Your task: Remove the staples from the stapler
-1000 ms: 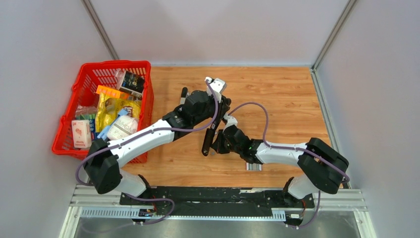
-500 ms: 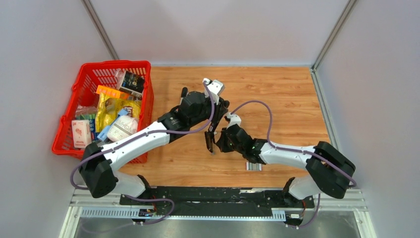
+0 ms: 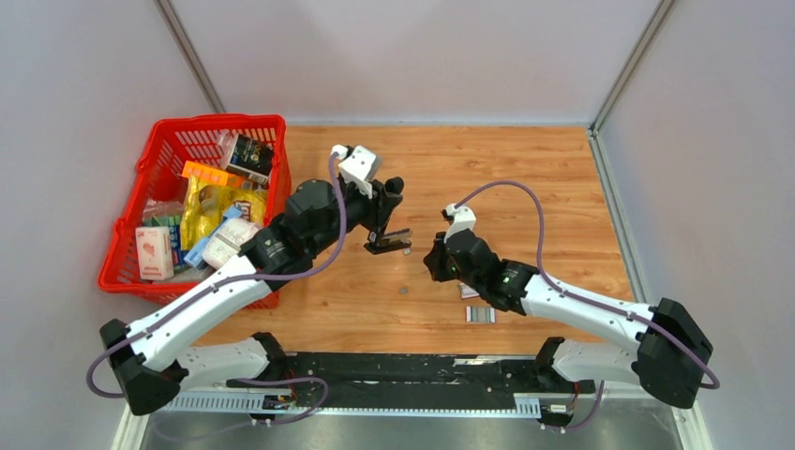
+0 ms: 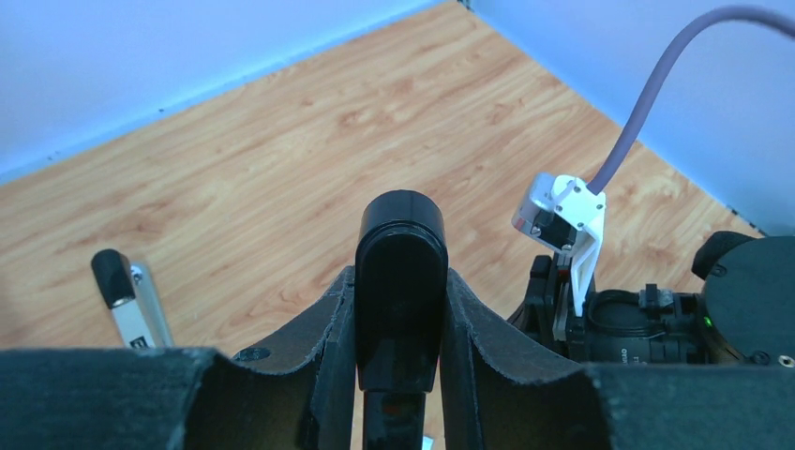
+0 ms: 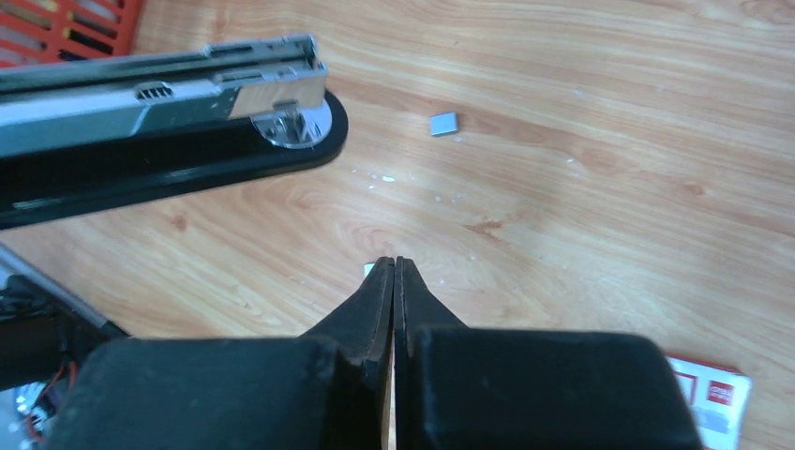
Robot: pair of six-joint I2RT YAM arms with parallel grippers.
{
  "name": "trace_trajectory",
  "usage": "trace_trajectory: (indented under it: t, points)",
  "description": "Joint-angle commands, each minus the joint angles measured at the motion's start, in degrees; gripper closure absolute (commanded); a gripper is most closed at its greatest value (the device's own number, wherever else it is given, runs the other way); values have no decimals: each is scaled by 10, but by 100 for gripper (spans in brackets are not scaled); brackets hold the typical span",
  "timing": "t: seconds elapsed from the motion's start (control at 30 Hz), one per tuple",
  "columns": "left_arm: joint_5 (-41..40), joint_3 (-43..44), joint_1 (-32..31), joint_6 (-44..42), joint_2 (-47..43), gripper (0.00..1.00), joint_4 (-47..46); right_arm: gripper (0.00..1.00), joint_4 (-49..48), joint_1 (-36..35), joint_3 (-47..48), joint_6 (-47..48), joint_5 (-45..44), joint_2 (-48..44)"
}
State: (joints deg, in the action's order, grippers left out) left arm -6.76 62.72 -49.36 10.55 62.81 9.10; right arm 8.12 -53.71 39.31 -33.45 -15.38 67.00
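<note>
Above the table's centre, the left gripper (image 4: 401, 291) clenches the opened stapler (image 4: 401, 225), likely exposing its magazine; the right gripper (image 5: 394, 272), pinched empty, hovers near staples (image 3: 480, 314).

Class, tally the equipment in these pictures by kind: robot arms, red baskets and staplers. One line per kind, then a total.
Robot arms: 2 (left arm, right arm)
Red basket: 1
Staplers: 2
Total: 5

White arm links (image 3: 225, 286), black joints (image 3: 670, 352), purple cables (image 3: 511, 183) along each arm, black tapered claw fingers (image 5: 373, 302)
</note>
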Motion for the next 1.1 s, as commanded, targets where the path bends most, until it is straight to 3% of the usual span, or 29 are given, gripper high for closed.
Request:
trace_trajectory:
  t: [0.0, 0.47, 0.7, 1.07]
  points:
    - [-17, -3, 1, -4, -47, 100, -53, 100, -12, -2, 3, -30, 59, -13]
    - [7, -38, 1, 68, -98, 100, -87, 100, -128, -21, 23, -65, 98, 64]
    - [18, -52, 1, 124, -124, 100, -80, 100, -133, -21, 55, -43, 62, 88]
    - [39, -81, 1, 178, -160, 100, -46, 100, -83, -21, 96, 25, 2, 37]
